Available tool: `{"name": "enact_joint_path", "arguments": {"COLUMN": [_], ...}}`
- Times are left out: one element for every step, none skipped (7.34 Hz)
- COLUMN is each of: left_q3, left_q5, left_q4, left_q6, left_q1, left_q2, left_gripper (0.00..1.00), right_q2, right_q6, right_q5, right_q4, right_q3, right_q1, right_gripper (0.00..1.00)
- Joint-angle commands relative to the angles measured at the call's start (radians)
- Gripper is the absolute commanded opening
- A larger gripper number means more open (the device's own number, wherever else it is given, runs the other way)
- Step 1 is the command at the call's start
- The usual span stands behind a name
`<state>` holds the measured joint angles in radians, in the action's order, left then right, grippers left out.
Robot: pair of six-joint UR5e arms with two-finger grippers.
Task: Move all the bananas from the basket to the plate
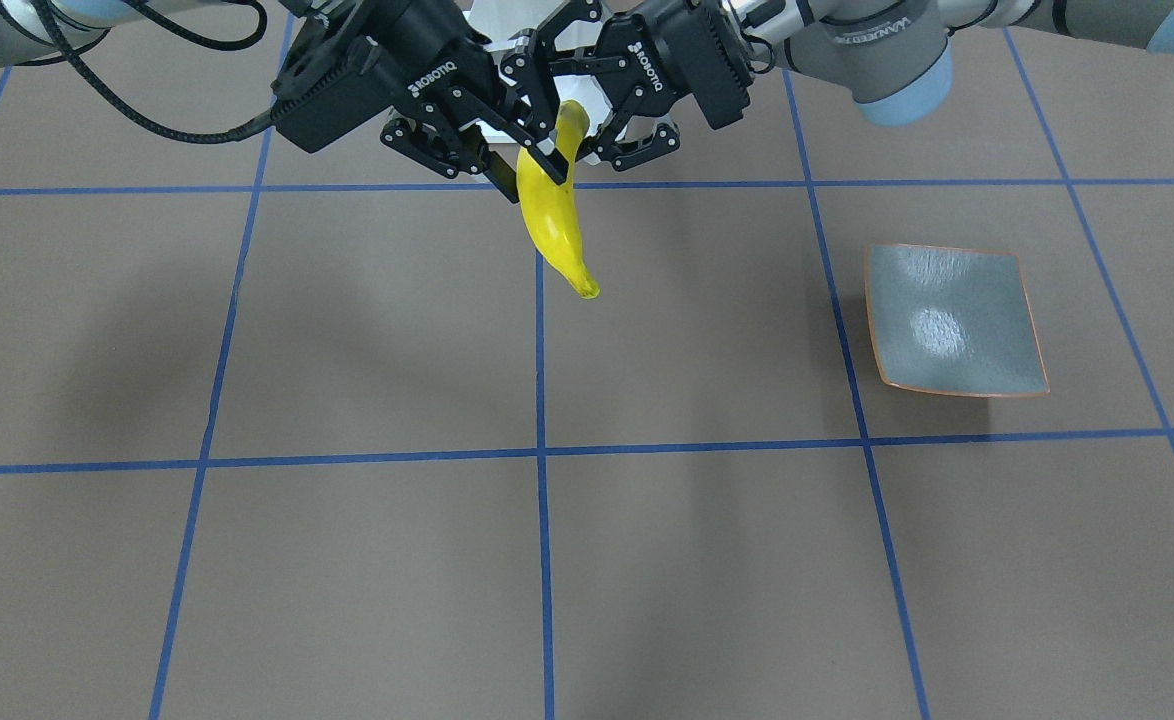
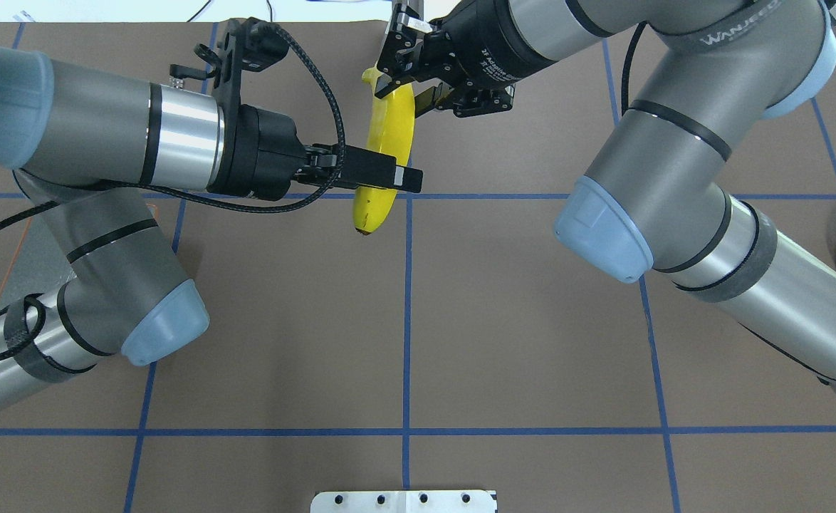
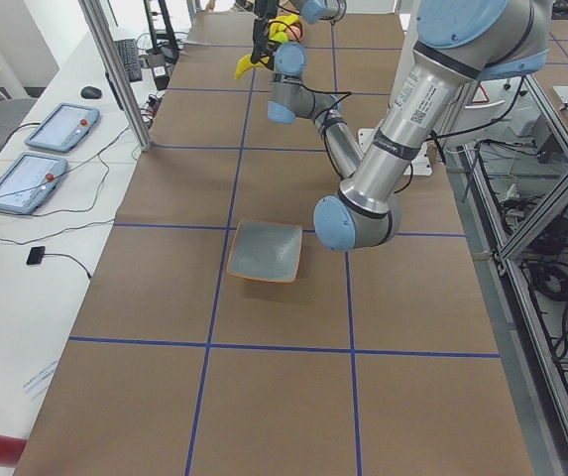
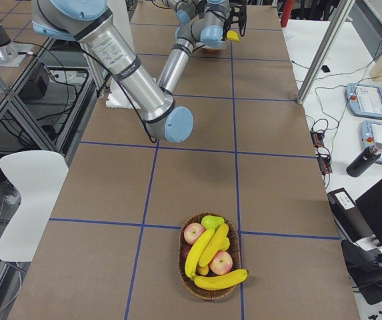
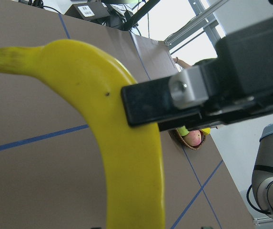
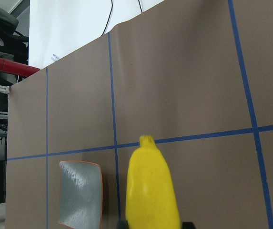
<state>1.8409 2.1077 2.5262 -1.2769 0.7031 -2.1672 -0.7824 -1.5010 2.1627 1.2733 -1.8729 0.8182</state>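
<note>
Mid-air handover judged to be step in hand. Banana [image 1: 547, 225] held above desk [image 1: 707, 560], top centre of front view, clenched in right tool [image 2: 407, 85]. Left tool [image 2: 400, 178] spread around it, not yet closed. Left grip to be closed firmly before right is released, since slip is risked on glossy skin. Plate [image 1: 957, 320] bare, right of centre. Three bananas [image 4: 221, 280] seen in basket [image 4: 180, 260], bottom of right-side view.

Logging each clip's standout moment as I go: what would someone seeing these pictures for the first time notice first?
A yellow banana hangs in mid-air over the middle of the table, with the right gripper clamped on it and the left gripper at it too, as in a hand-over. The plate sits bare on the robot's left side, while the basket at the far right holds more bananas.
</note>
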Motion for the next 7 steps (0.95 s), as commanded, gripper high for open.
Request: {"name": "enact_joint_path", "arguments": {"left_q3": [0.0, 0.0, -0.002, 0.0, 0.0, 0.009, 0.035], "left_q5": [0.0, 0.0, 0.0, 0.0, 0.0, 0.002, 0.002], "left_q4": [-0.001, -0.001, -0.003, -0.003, -0.004, -0.003, -0.004], "left_q6": [-0.001, -0.002, -0.004, -0.004, -0.006, -0.004, -0.004], "left_q1": [-0.001, -0.001, -0.002, -0.002, -0.002, 0.001, 0.004], "left_q2": [0.003, 0.012, 0.015, 0.017, 0.036, 0.096, 0.168], "left_gripper": [0.0, 0.0, 0.0, 0.0, 0.0, 0.0, 0.0], "right_q2": [-0.001, -0.005, -0.009, -0.011, -0.03, -0.079, -0.15], "right_q6": [0.012, 0.033, 0.051, 0.067, 0.085, 0.141, 0.215], "right_q5": [-0.001, -0.006, -0.006, 0.002, 0.002, 0.003, 0.005], "right_q4": [-0.002, -0.002, -0.002, 0.0, 0.001, 0.004, 0.008], "right_q3": [-0.002, -0.009, -0.017, -0.02, -0.02, -0.02, -0.019], "right_q1": [-0.001, 0.001, 0.006, 0.031, 0.053, 0.079, 0.113], "right_gripper": [0.86, 1.0, 1.0, 1.0, 1.0, 1.0, 1.0]}}
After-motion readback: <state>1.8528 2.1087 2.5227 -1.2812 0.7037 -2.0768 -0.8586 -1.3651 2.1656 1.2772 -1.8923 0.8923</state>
